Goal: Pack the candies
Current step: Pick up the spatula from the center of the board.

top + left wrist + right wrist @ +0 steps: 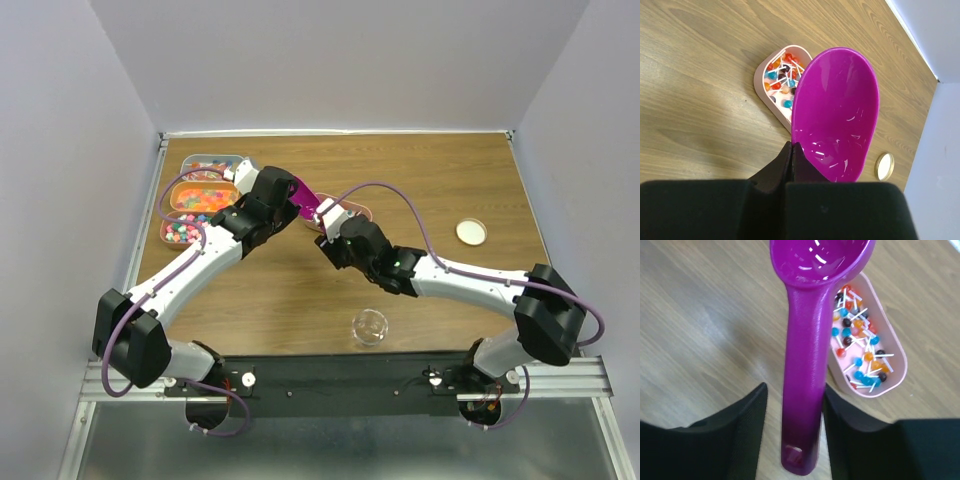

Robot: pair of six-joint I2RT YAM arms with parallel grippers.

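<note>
The magenta scoop [309,204] is held above the table, its bowl [837,110] empty. My left gripper [297,203] is shut on the bowl's rim, fingers pinched together [791,150]. My right gripper [328,233] is open, and its fingers straddle the scoop's handle [802,390] with a gap on the left side. Candies fill three trays at the far left: mixed pieces [207,167], orange-yellow gummies [200,199] and pastel balls [180,232]. A pink tray [892,377] under the scoop holds small lollipops [782,75].
A clear round jar [370,327] stands near the front edge between the arm bases. A round cream lid [471,232] lies at the right and also shows in the left wrist view [884,166]. White walls close in three sides of the wooden table [440,180].
</note>
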